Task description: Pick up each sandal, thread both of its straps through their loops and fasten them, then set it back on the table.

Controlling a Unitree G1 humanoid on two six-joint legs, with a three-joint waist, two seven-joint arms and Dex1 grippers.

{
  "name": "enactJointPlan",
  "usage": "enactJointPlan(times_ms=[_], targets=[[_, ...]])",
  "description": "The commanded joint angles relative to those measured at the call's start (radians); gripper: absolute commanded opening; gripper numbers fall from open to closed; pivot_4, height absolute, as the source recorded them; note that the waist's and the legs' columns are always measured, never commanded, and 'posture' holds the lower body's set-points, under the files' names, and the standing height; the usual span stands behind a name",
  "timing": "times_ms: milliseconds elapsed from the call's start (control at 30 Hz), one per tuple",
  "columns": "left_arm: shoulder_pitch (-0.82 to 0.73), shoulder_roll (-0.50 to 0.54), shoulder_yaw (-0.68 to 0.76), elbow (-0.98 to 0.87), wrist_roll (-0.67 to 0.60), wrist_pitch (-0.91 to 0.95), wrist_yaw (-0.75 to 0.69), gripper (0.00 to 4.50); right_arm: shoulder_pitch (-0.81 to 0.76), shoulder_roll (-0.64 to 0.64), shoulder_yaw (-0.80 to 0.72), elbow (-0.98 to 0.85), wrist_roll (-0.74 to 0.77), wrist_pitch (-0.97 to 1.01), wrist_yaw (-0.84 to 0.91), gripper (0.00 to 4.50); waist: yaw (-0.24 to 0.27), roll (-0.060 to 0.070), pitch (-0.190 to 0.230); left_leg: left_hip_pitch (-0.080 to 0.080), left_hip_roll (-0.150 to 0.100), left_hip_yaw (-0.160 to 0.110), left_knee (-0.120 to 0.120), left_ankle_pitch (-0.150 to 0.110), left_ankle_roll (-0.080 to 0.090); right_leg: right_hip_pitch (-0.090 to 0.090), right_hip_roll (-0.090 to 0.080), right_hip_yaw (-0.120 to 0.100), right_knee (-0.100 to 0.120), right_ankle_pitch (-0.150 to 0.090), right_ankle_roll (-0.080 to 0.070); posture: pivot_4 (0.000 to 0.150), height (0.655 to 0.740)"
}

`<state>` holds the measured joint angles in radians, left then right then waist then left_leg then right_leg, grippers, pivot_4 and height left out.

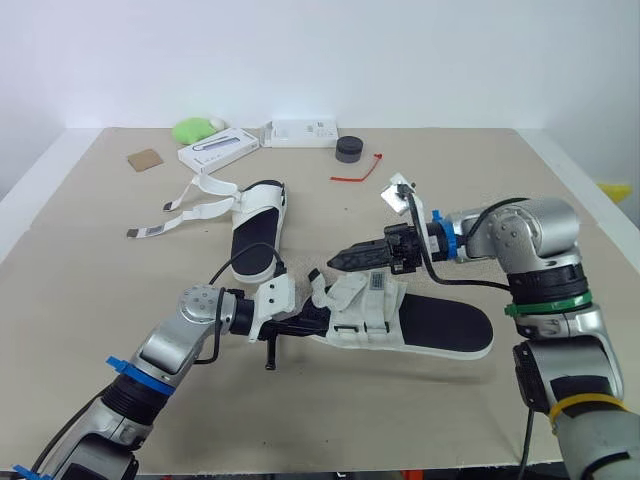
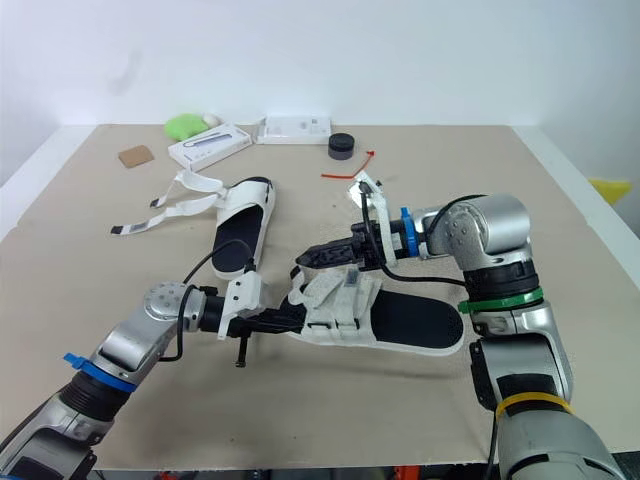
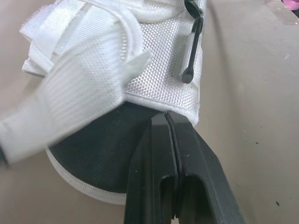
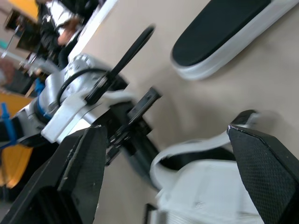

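Head stereo pair looks down across the beige table (image 1: 100, 260); both wrist cameras sit close on the white-strapped black-soled sandal (image 1: 420, 325) they share.

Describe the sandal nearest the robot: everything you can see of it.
The near sandal is held just off the table, sole down. It has a black footbed, a white rim and a white woven-mesh upper, with white straps folded loosely over it; whether they are fastened cannot be told. The left pincer, shut, holds the upper's hem at the strap end. The right pincer, open, hovers above the straps.
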<state>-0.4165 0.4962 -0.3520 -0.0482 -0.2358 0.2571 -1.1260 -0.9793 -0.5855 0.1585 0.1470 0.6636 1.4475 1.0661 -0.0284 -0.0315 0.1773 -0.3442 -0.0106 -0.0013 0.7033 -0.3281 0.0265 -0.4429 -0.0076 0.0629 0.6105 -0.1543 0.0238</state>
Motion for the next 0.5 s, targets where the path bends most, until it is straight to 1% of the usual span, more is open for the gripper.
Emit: enactJointPlan(times_ms=[33,167,300,500], targets=[[0.028,0.015,-0.024,0.035,0.040,0.018,0.004,0.00,-0.027,-0.058,0.084,-0.051,0.010,-0.014,0.057,4.41,0.000,0.000,0.000,0.000,0.000,0.000,0.000,0.000,0.000,0.000,0.000,0.000,0.000,0.000,0.000,0.150,0.7400],[0.031,0.013,-0.023,0.032,0.039,0.019,0.010,0.00,-0.027,-0.072,0.158,-0.109,-0.015,-0.050,0.044,4.41,0.000,0.000,0.000,-0.001,0.000,-0.001,0.000,0.000,0.000,0.000,0.000,-0.002,0.000,-0.002,0.003,0.150,0.7400],[0.033,0.009,-0.023,0.030,0.037,0.020,0.012,0.00,-0.001,-0.053,0.192,-0.165,-0.035,-0.059,-0.003,4.41,0.000,0.000,0.000,-0.001,0.000,-0.003,0.000,0.000,0.000,0.000,0.000,-0.003,0.000,-0.002,0.003,0.150,0.7400],[0.032,0.004,-0.024,0.032,0.036,0.019,0.013,0.00,0.036,-0.025,0.210,-0.173,-0.074,-0.071,-0.085,4.41,0.000,0.000,0.000,-0.001,0.000,-0.003,0.000,0.000,-0.001,0.000,-0.001,-0.004,0.000,-0.003,0.003,0.150,0.7400]])
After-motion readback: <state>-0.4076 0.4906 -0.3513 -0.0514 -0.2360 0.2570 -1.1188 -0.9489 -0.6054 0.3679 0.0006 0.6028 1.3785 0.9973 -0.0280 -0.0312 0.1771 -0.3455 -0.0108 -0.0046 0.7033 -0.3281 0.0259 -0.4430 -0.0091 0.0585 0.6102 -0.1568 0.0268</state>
